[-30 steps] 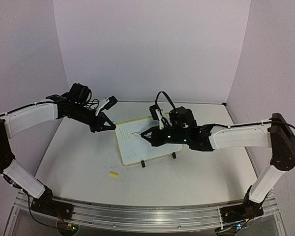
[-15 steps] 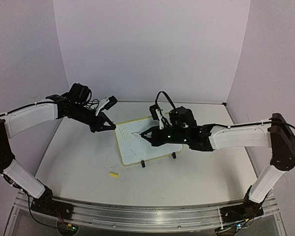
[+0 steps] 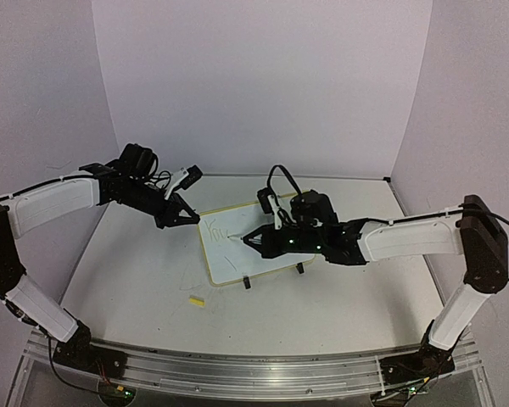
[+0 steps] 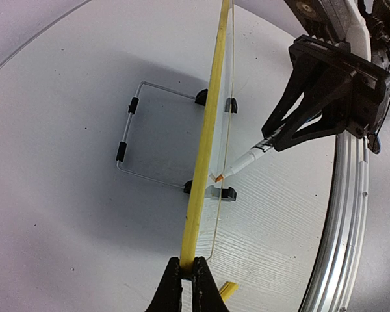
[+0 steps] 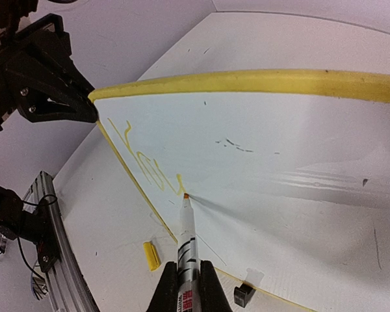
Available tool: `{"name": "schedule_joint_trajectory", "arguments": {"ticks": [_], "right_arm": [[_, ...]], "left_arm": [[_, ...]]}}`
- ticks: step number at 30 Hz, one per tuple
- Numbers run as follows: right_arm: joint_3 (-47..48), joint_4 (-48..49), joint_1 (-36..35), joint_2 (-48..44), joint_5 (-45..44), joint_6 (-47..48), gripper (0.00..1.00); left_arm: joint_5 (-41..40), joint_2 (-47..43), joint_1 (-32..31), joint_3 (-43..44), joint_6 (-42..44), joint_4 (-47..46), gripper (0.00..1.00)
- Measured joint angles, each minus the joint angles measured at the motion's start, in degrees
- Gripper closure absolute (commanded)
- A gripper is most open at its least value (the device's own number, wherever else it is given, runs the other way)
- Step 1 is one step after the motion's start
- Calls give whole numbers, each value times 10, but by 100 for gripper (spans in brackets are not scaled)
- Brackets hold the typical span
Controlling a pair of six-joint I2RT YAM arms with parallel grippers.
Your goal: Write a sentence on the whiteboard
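Yellow-rimmed, probably light, stiff and tippy: pinching the whiteboard (image 3: 229, 263), propped on the table (image 3: 136, 280), at its upper-left corner with the left gripper (image 3: 189, 220), pressing the marker (image 5: 187, 234) clamped in the right gripper (image 5: 185, 286) beside the sentence (image 5: 143, 166).

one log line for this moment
left gripper shut on whiteboard edge | right gripper shut on marker | tip on whiteboard | few yellow letters written

White links (image 3: 51, 203), black joints (image 3: 483, 246), perhaps LEDs (image 3: 317, 247)
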State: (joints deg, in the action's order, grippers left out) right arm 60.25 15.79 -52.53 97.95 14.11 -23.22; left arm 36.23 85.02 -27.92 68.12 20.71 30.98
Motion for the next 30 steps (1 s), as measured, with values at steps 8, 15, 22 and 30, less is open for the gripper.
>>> {"name": "schedule_joint_trajectory", "arguments": {"ticks": [8, 15, 22, 30], "right_arm": [[-3, 0, 0, 0, -2, 0, 100], [-5, -2, 1, -10, -5, 3, 100], [-15, 4, 5, -59, -2, 5, 100], [-15, 13, 5, -72, -8, 5, 100]], "left_arm": [[0, 0, 0, 0, 0, 0, 100], [1, 0, 0, 0, 0, 0, 100], [1, 0, 0, 0, 1, 0, 100], [1, 0, 0, 0, 0, 0, 100]]}}
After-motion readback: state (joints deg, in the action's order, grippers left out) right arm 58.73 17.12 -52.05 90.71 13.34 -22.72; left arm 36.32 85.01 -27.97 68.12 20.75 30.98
